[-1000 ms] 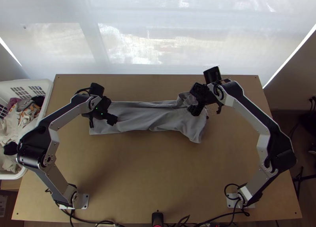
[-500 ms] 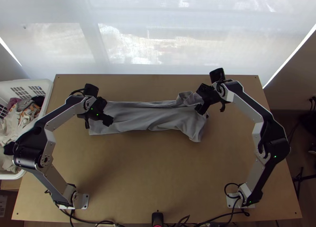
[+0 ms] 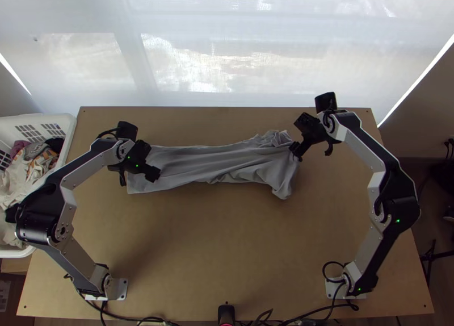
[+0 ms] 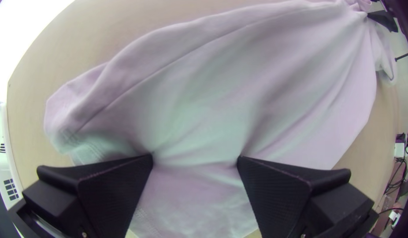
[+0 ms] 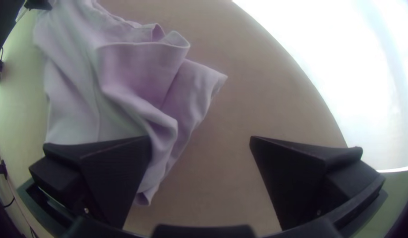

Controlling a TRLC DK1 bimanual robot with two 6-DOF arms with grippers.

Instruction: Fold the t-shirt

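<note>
The grey t-shirt (image 3: 215, 162) lies as a long folded strip across the table, with creases along its length and a bunched right end. Over its left part is my left gripper (image 3: 152, 174); my right gripper (image 3: 296, 151) is at the right end. In the left wrist view, the left gripper (image 4: 195, 159) has its fingers apart, tips against the t-shirt (image 4: 204, 97), which creases between them. In the right wrist view, the right gripper (image 5: 200, 137) is open, one finger over the edge of the t-shirt (image 5: 138, 66), the other above bare wood.
A white basket (image 3: 69, 134) of mixed clothes stands beyond the table's left edge. Bare wood (image 3: 227, 241) lies between the t-shirt and the near edge, where cables and a small black device (image 3: 226, 313) sit. A pale translucent screen (image 3: 227, 59) rises behind the far edge.
The left gripper has shifted a little left. The right gripper has moved right, to the t-shirt's end. Lengthwise creases have formed, and the near right corner of the cloth has drawn slightly away from the near edge.
</note>
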